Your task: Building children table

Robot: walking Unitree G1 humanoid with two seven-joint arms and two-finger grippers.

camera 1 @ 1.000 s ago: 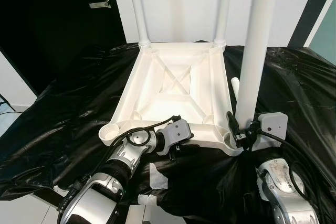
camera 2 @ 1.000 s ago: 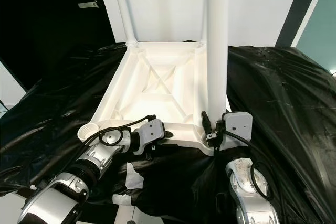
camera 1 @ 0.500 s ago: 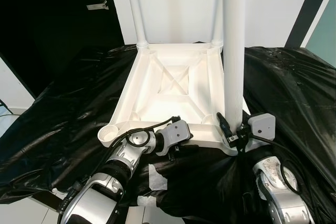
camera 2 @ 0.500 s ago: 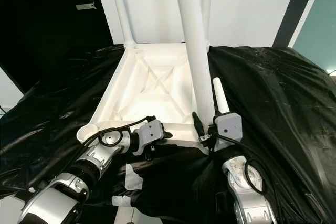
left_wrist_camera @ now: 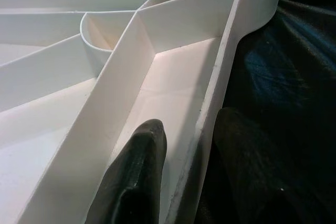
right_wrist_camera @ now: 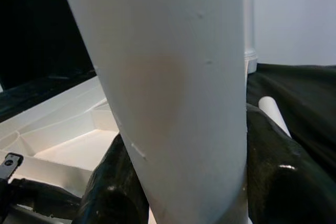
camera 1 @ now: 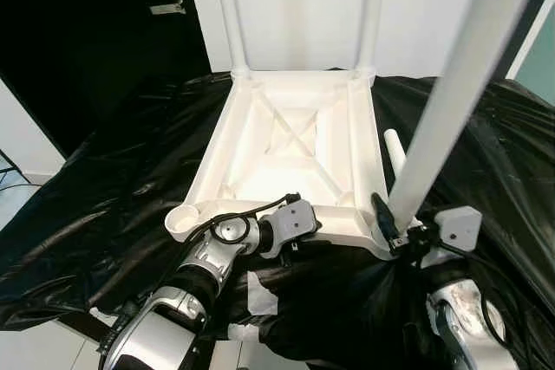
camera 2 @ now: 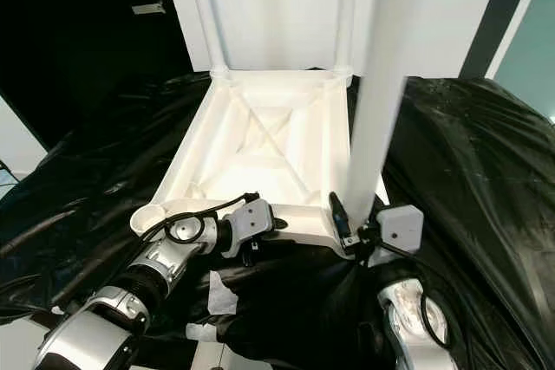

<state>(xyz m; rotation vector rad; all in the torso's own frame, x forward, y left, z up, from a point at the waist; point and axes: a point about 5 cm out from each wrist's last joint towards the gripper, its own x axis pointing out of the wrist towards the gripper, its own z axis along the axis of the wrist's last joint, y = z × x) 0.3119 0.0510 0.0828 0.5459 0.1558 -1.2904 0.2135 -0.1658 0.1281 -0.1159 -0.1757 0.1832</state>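
Note:
A white plastic table top (camera 1: pixel 217 140) lies upside down on a black sheet, its ribbed underside showing. Two white legs (camera 1: pixel 227 6) stand in its far corner sockets. My left gripper (camera 1: pixel 297 244) is shut on the near rim (left_wrist_camera: pixel 210 103), one finger (left_wrist_camera: pixel 139 171) inside the wall and the other outside. My right gripper (camera 1: pixel 401 236) is shut on a third white leg (camera 1: pixel 451 84) near its lower end. That end sits at the near right corner socket, and the top leans away to the right. In the right wrist view the leg (right_wrist_camera: pixel 168 51) stands between both fingers (right_wrist_camera: pixel 273 171).
Another white leg (camera 1: pixel 395 149) lies on the black sheet (camera 1: pixel 113 188) just right of the table top. The near left socket (camera 1: pixel 182 216) is open. White tape scraps (camera 1: pixel 260 292) sit at the sheet's front edge. A white wall stands behind, a black door at the left.
The held leg stood about upright half a second ago and now leans with its top to the right. The camera shifted slightly. My left gripper stays on the rim.

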